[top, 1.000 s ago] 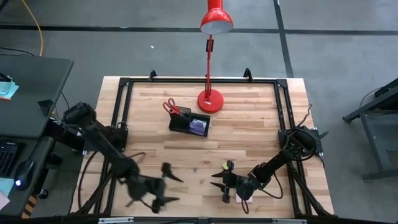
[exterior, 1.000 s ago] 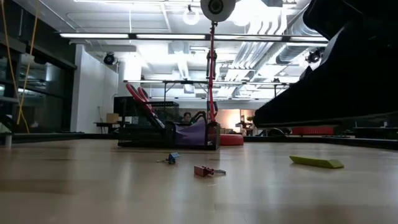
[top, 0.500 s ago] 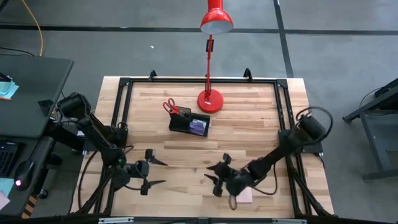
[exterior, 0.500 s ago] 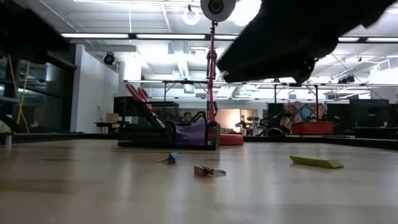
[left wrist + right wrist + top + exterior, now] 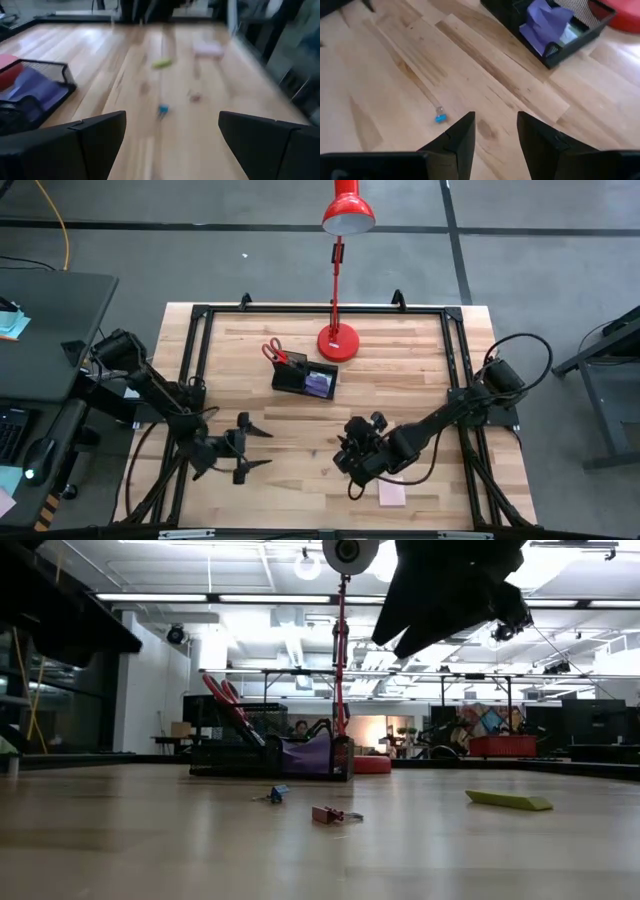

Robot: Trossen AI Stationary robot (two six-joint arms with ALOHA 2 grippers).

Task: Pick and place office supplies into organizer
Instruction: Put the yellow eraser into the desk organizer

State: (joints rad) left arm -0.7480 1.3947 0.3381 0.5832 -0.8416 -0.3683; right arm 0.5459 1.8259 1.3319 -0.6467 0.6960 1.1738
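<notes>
Black mesh organizer (image 5: 305, 378) holds red scissors (image 5: 273, 353) and purple notes (image 5: 320, 383); left claw (image 5: 247, 448) wide open, right claw (image 5: 352, 452) part-open, both empty.

My left gripper (image 5: 243, 448) now sits farther from the front edge, nearer the table's (image 5: 400, 375) middle. My right gripper (image 5: 352, 448) is farther back, off the pink pad (image 5: 392, 493), which now shows.

Open-plan lab or workshop indicated: exposed ceiling ducts (image 5: 440, 610) and strip lights (image 5: 180, 597) seen upper frame, grey taped floor (image 5: 250, 250), wooden counter (image 5: 400, 395) framed by black rig, side desk (image 5: 45, 330) at left.
</notes>
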